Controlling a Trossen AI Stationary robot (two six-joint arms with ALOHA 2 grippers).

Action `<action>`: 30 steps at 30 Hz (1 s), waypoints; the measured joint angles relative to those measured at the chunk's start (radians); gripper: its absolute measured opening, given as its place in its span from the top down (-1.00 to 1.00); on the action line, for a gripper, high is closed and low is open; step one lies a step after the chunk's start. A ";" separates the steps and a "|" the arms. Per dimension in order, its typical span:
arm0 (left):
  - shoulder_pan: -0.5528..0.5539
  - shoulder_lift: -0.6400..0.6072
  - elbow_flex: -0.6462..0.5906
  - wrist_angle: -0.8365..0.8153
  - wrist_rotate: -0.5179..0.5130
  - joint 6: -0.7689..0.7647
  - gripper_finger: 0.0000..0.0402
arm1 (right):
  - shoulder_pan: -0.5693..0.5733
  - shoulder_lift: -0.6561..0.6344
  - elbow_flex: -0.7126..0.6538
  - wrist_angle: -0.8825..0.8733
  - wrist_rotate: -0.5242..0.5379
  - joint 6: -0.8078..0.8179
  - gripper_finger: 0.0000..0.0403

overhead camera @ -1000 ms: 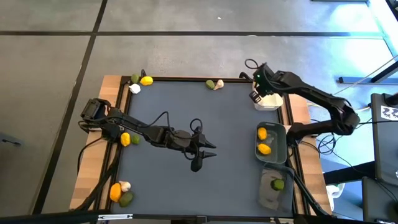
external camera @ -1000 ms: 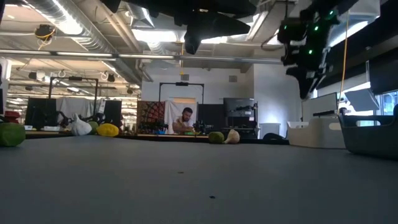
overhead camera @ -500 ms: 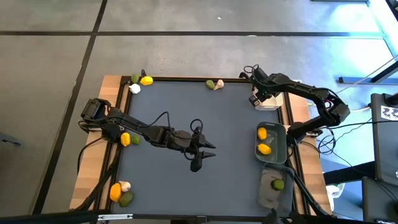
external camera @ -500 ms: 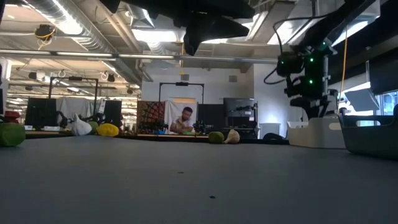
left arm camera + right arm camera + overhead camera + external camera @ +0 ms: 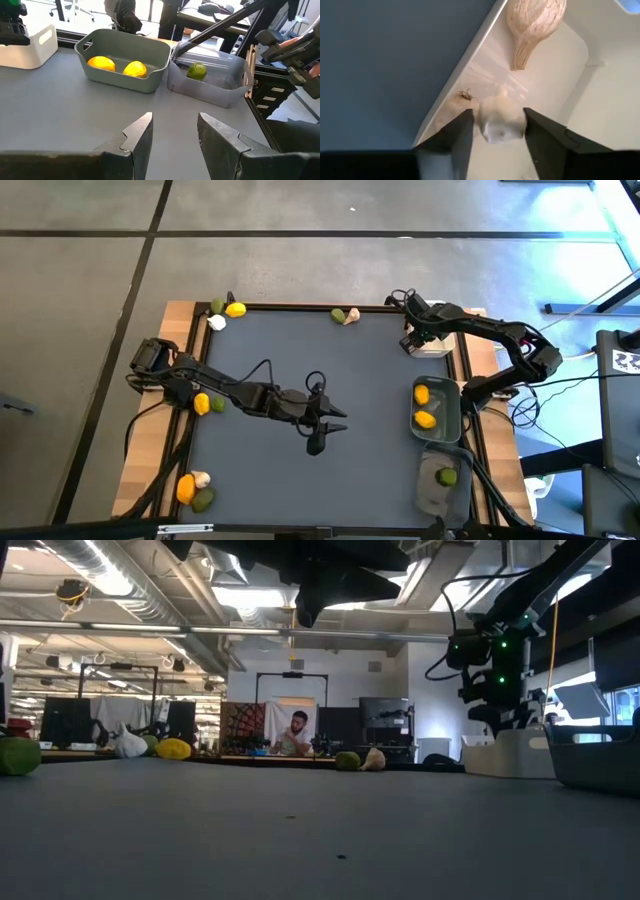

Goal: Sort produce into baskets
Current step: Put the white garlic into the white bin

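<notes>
My right gripper (image 5: 412, 340) is down inside the white basket (image 5: 440, 345) at the table's far right, opening around a pale garlic bulb (image 5: 502, 119). Another garlic bulb (image 5: 535, 22) lies on the basket's floor. The grey-green basket (image 5: 452, 392) holds two lemons (image 5: 423, 406). The translucent basket (image 5: 428, 492) holds a lime (image 5: 446, 476). My left gripper (image 5: 318, 432) hangs open and empty over the table's middle; it also shows in its wrist view (image 5: 174, 137). My right gripper is releasing the garlic bulb from (image 5: 519, 122) between its two fingers. The fingers come from above, pointing down into the white basket beside its wall (image 5: 470, 75). Whether the bulb rests on the basket's floor, I cannot tell.
Loose produce lies at the table's edges: lime, lemon and garlic at the far left corner (image 5: 228, 311), lime and garlic at the far middle (image 5: 345, 315), lemon and lime at the left edge (image 5: 205, 403), lemon, garlic and lime at the near left corner (image 5: 193, 488).
My right gripper has gone down from high above the white basket into it, carrying the garlic bulb, and shifted slightly toward the table's near edge.
</notes>
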 joint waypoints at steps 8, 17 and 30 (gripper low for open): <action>0.000 0.000 0.000 0.000 0.000 0.000 0.25 | 0.000 -0.001 0.000 -0.004 0.015 -0.042 -0.20; 0.000 0.000 0.000 0.000 0.000 0.004 0.25 | 0.001 -0.065 0.048 -0.013 0.005 -0.050 -0.22; 0.000 0.000 0.000 0.000 -0.008 0.003 0.25 | 0.001 -0.160 0.086 0.159 -0.388 -0.048 -0.21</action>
